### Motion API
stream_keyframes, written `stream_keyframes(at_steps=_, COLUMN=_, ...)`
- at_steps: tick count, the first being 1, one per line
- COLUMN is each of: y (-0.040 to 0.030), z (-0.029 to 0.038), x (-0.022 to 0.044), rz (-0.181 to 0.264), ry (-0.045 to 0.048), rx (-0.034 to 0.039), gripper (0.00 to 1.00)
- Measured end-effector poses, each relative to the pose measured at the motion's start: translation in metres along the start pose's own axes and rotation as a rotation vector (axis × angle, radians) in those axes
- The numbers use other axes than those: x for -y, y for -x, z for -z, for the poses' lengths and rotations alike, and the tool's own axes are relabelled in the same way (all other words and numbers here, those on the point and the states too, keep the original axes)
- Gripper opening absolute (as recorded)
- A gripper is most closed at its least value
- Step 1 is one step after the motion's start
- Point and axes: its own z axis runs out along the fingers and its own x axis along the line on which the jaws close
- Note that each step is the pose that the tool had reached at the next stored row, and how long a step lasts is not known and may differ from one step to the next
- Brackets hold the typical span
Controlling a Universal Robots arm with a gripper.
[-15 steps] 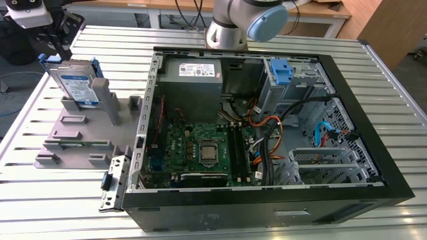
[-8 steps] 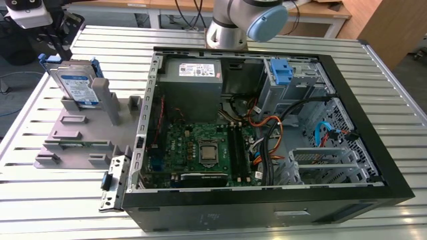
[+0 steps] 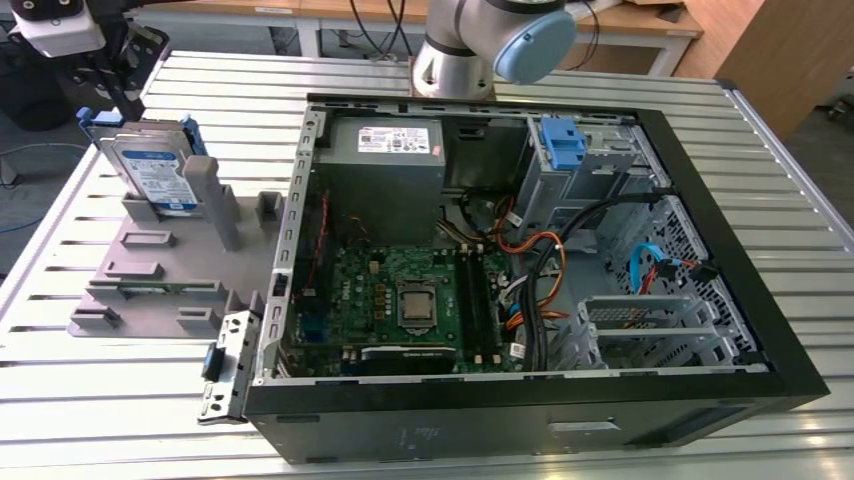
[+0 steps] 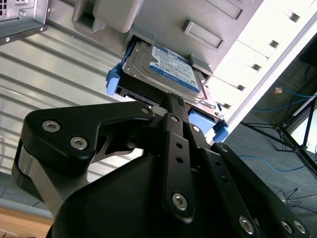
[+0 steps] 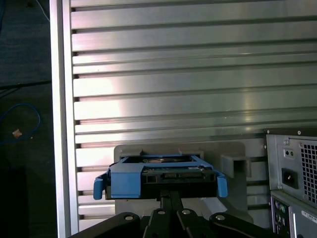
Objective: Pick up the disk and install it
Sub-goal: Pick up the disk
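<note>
The disk point(image 3: 158, 172) is a silver drive with a white-and-blue label in a blue carrier. It stands upright in a slot of the grey holder point(image 3: 160, 262) at the exterior view's left. My gripper point(image 3: 123, 100) hangs just above its top edge. In both wrist views the two thin black fingers lie pressed together, shut, and their tips meet the middle of the near edge of the disk point(image 4: 168, 67) point(image 5: 163, 179). They pinch no part of the carrier.
An open computer case point(image 3: 747, 300) lies to the exterior view's right of the holder, with a motherboard point(image 3: 400, 300), cables, a grey power supply point(image 3: 387, 145) and a blue bracket point(image 3: 567, 145) in the drive cage. The ribbed metal table point(image 5: 188, 79) ends close beside the holder.
</note>
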Motion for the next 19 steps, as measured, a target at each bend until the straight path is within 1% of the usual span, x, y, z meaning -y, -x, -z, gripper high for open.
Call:
stream_keyframes(at_steps=4, y=0.0, z=0.0, x=0.0, rz=0.002, ry=-0.0001, rx=-0.0001, gripper=0.11)
stream_keyframes(at_steps=7, y=-0.0001, z=0.0, x=0.0, rz=0.026, ry=-0.0001, rx=-0.0013, gripper=0.11)
stream_keyframes(at_steps=9, y=-0.0001, z=0.0, x=-0.0001, rz=0.055, ry=-0.0002, rx=-0.0028, gripper=0.11)
stream_keyframes(at_steps=13, y=0.0, z=0.0, x=0.0, rz=0.127, ry=-0.0003, rx=-0.0064, gripper=0.11)
stream_keyframes(at_steps=19, y=0.0, z=0.0, x=0.0, rz=0.209, ry=-0.0004, rx=-0.0106, gripper=0.11)
